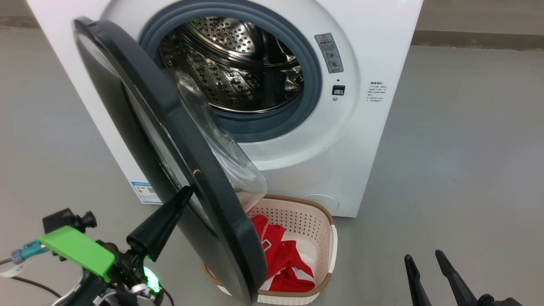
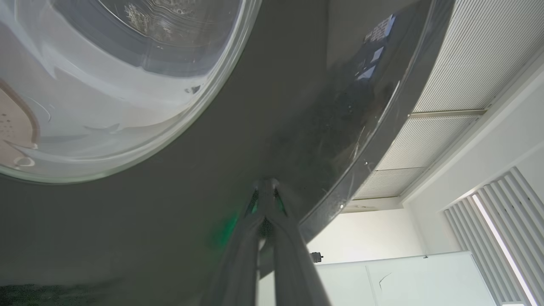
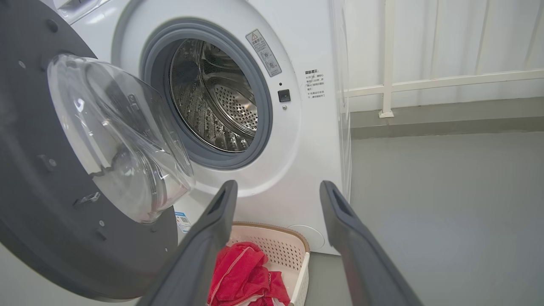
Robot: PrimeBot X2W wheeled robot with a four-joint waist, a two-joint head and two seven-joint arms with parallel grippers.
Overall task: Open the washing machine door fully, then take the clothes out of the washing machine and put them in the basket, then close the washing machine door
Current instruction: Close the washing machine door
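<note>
The washing machine point(image 1: 374, 51) stands in front of me with its door point(image 1: 221, 238) swung about halfway out on its left hinge. My left gripper point(image 1: 186, 192) is shut, and its tip rests against the door's glossy black outer face point(image 2: 297, 106), near the rim and below the glass window point(image 2: 106, 85). The steel drum point(image 1: 238, 63) shows bare metal. Red clothes point(image 1: 284, 263) lie in the cream basket point(image 1: 327, 221) on the floor under the door. My right gripper point(image 1: 425, 259) hangs open and empty at the lower right, well clear of the machine. It points level ahead, above the basket point(image 3: 297, 250) and the clothes point(image 3: 238, 272).
Grey floor spreads wide to the machine's right point(image 1: 467, 148). The door's glass bowl point(image 3: 119, 140) bulges over the basket's left part. A white railing point(image 3: 386, 63) and wall run behind the machine on the right.
</note>
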